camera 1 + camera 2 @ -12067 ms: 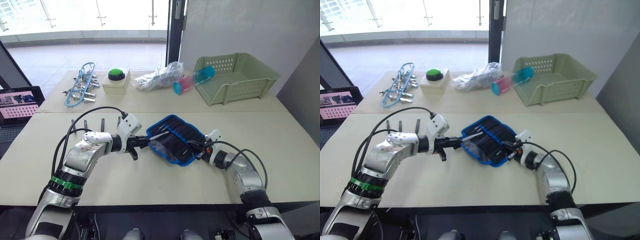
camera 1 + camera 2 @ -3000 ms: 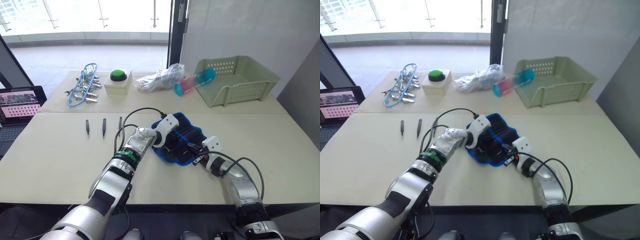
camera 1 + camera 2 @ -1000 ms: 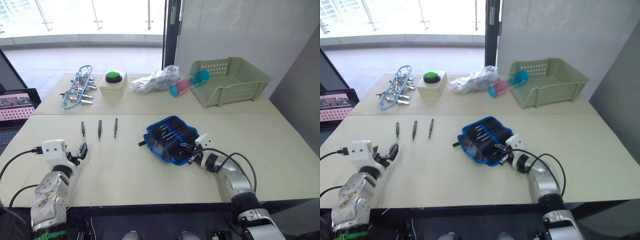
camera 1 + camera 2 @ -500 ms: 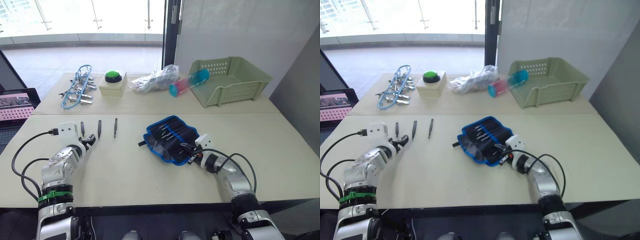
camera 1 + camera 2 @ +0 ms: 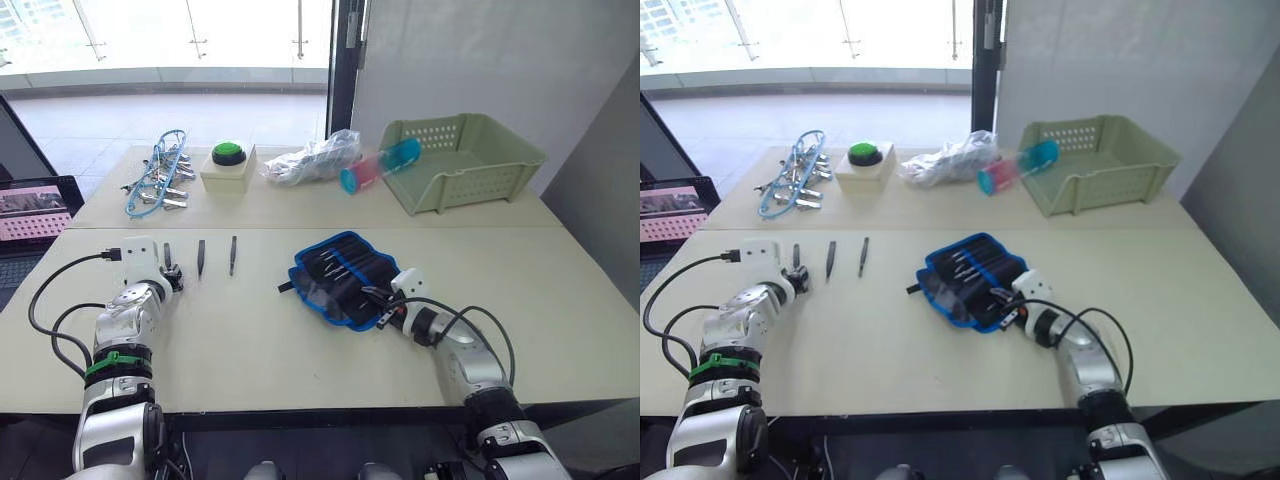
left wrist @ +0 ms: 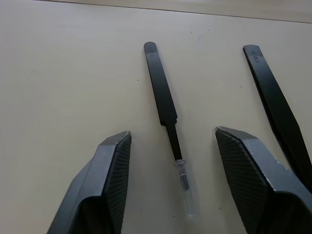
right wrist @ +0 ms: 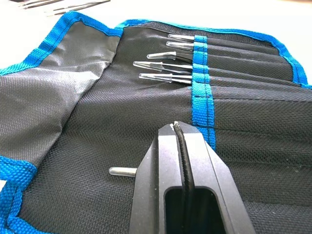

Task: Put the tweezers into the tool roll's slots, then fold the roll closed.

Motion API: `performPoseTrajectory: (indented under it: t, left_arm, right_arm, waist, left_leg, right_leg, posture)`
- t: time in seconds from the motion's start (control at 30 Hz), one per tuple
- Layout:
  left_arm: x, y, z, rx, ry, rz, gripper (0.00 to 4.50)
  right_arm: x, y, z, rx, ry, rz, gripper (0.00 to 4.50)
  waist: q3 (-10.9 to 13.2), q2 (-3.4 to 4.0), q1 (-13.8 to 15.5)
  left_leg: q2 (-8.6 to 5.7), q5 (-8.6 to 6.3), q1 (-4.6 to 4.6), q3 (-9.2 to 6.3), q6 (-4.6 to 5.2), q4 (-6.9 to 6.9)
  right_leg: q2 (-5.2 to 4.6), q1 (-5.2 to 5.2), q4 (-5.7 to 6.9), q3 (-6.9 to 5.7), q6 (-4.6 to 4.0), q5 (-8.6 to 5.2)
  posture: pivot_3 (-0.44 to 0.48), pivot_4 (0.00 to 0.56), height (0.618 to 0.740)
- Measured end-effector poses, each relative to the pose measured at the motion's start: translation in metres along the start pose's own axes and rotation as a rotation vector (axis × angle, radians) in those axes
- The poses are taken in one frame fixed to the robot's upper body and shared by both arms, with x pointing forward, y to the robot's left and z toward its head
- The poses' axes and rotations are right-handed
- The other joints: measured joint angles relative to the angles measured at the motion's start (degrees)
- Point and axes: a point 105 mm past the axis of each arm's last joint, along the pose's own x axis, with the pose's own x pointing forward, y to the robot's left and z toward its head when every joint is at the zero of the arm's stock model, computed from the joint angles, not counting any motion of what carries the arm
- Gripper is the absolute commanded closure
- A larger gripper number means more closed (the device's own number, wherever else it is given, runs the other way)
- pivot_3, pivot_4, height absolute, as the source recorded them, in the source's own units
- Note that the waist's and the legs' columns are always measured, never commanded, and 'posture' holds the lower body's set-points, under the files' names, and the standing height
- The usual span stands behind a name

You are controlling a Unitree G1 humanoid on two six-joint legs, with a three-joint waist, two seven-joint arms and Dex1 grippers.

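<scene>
Black tweezers [image 6: 163, 105] lie between the left gripper's [image 6: 170, 146] spread fingers, untouched; bare table [image 5: 250, 330] around; tool roll [image 5: 345, 275] lies open, right gripper [image 7: 181, 141] pinched shut on it; no writing legible.

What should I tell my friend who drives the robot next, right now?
Left gripper: jaws open, straddling the leftmost loose tweezers on the table, not gripping.
Right gripper: jaws shut, resting on the tool roll, which lies open.
Done: some tweezers sit in the slots.
Left: three tweezers on the table; slot them, then fold the roll closed.
</scene>
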Motion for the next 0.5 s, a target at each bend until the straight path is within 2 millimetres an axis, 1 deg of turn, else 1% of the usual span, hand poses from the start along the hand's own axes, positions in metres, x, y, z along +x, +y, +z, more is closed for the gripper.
performPoseTrajectory:
  t: [0.13, 0.17, 0.3, 0.37, 0.47, 0.5]
  left_arm:
    - [0.000, 0.002, 0.000, -0.002, -0.013, 0.009, 4.30]
    - [0.000, 0.003, 0.000, -0.003, -0.020, 0.011, 4.47]
    - [-0.003, 0.003, -0.003, -0.011, -0.065, 0.008, 4.47]
    - [-0.008, 0.004, 0.000, 0.004, -0.107, 0.007, 4.47]
    - [-0.017, 0.004, 0.017, 0.024, -0.192, -0.003, 4.47]
    - [-0.021, 0.000, 0.028, 0.038, -0.234, -0.023, 4.47]
  right_arm:
    - [-0.002, 0.000, -0.002, 0.002, 0.003, -0.005, 4.50]
    - [-0.002, 0.000, -0.001, 0.001, 0.001, -0.005, 4.50]
    - [-0.003, 0.001, -0.001, -0.004, -0.002, -0.007, 4.50]
    - [-0.006, 0.000, 0.000, -0.015, -0.002, -0.010, 4.50]
    - [-0.009, -0.003, 0.001, -0.015, -0.005, -0.023, 4.50]
    - [-0.010, -0.005, 0.002, -0.014, -0.010, -0.029, 4.50]
  waist:
    - [0.0, 0.00, 0.0]
    - [0.0, 0.00, 0.1]
    - [0.0, 0.00, 0.1]
    - [0.0, 0.00, 0.1]
    - [0.0, 0.00, 0.3]
    - [0.0, -0.01, 0.5]
  left_leg:
    - [0.00, 0.00, -0.01, -0.02, 0.00, 0.00]
    - [0.00, 0.00, -0.01, -0.02, 0.00, 0.01]
    - [0.00, 0.00, -0.09, -0.03, 0.00, 0.00]
    - [0.01, 0.00, -0.18, -0.05, 0.00, -0.01]
    - [-0.01, 0.00, -0.21, -0.06, 0.00, 0.00]
    - [-0.02, 0.00, -0.24, -0.06, 0.00, 0.00]
  right_leg:
    - [0.01, 0.00, 0.00, 0.00, 0.00, 0.00]
    - [0.00, 0.00, 0.00, 0.00, 0.00, 0.00]
    - [0.00, -0.06, 0.00, 0.00, 0.00, 0.00]
    - [-0.01, -0.12, 0.00, -0.01, 0.00, 0.00]
    - [-0.05, -0.11, -0.01, -0.01, 0.01, 0.01]
    - [-0.05, -0.10, -0.04, -0.01, 0.03, 0.02]
  posture:
    - [0.000, 0.150, 0.740]
    - [0.000, 0.150, 0.740]
    - [0.000, 0.150, 0.740]
    - [0.000, 0.150, 0.740]
    - [0.000, 0.150, 0.740]
    - [0.000, 0.150, 0.740]
